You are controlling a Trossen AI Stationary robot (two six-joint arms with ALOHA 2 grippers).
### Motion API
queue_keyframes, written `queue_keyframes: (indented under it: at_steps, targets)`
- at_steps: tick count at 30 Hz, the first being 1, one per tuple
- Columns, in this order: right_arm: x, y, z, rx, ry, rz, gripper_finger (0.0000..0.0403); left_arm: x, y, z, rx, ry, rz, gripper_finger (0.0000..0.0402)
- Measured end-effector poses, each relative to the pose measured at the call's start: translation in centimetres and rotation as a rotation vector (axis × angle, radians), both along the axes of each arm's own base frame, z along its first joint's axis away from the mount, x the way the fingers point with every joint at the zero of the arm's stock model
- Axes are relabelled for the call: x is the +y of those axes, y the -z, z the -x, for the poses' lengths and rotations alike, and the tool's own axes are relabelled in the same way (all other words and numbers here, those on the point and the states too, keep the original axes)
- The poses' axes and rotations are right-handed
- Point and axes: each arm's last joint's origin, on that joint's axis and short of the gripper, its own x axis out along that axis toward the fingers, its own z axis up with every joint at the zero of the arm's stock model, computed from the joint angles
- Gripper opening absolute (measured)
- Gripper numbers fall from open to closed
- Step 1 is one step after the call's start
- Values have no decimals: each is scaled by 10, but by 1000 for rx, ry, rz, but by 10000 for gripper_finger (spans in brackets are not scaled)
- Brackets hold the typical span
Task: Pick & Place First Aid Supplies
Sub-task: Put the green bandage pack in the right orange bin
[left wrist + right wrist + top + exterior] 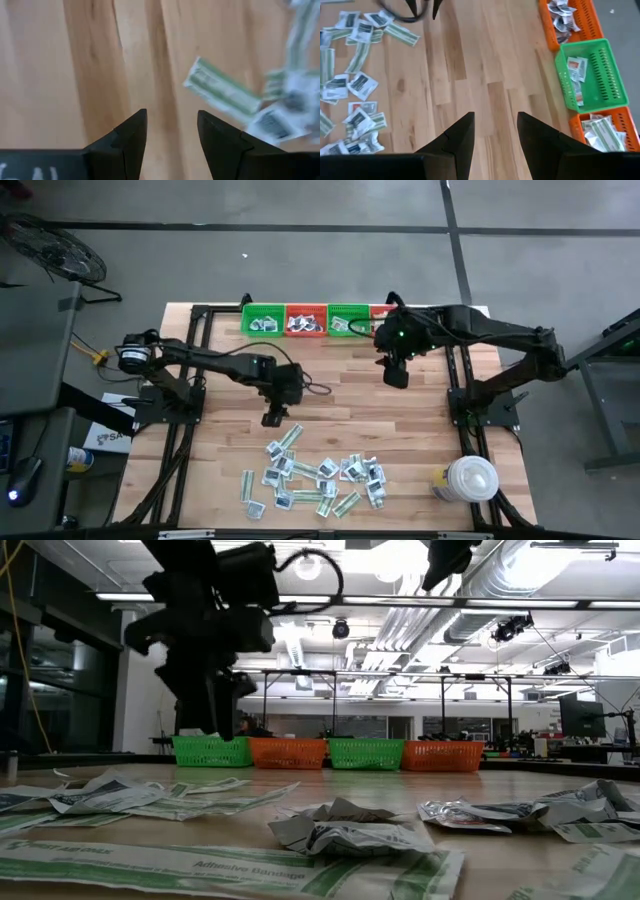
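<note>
table (420,410) is pale wood planks. four small baskets in a row along the far edge: green basket (262,320), orange basket (305,321), second green basket (347,321), and a last orange basket (379,313) mostly hidden under the right arm.

all four baskets already hold some packets, as the high and right wrist views show. so sorting looks under way, not near done.

first aid supplies (315,478): the main heap is loose on the near half of the table, white squares with dark marks mixed with narrow pale-green strips, many overlapping. a good number left, more than i can count reliably. one green strip (222,92) lies at the far edge of the heap, nearest the left arm.

left gripper (272,416): over bare wood between the baskets and the heap, just short of the heap's far edge. jaws apart with a clear gap, nothing between them; wood shows through the gap in the left wrist view.

right gripper (396,376): raised over the table just in front of the basket row, near the second green and last orange baskets. jaws parted, empty; bare planks seen between the fingers.

judgement: both arms are between carries. most of the job is left, since the bulk of the packets lies unsorted. the left arm seems best placed for the next pick, likely that green strip.

large white lidded container (468,479) stands at the near right corner, apart from the heap.
</note>
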Motion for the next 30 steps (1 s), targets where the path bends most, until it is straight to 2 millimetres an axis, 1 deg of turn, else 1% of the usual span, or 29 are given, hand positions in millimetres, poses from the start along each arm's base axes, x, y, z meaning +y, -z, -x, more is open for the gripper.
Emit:
queue_keyframes:
  at_steps: [2,4,8,10,12,15,17,19,21,23,25,30]
  targets:
    - [5,0,-1,0,21,11,142,-7,0,0,-17,82,-100,172]
    - [10,0,-1,-7,49,-5,142,-14,0,0,-30,168,-158,172]
    - [20,0,-3,-17,78,-28,142,-23,0,-1,-59,286,-191,172]
    - [27,0,-3,-22,97,-13,142,-25,4,-4,-64,325,-213,172]
    - [32,-1,-3,-32,121,-8,142,-24,6,-4,-64,354,-238,172]
    - [39,-1,-4,-48,151,-15,142,-24,9,-10,-95,392,-267,172]
    - [44,-1,-4,-54,170,-20,142,-24,11,-9,-88,408,-277,172]
    - [47,-1,-4,-63,190,-24,142,-24,12,-14,-121,412,-284,172]
    - [51,-2,-4,-72,207,-27,142,-25,14,-11,-95,420,-272,172]
    - [54,-2,-4,-78,220,-32,142,-29,16,-15,-108,432,-273,172]
    - [57,-2,-3,-84,231,-33,142,-34,18,-13,-96,451,-274,172]
    - [64,-2,-3,-95,245,-53,142,-51,16,-14,-135,483,-312,172]
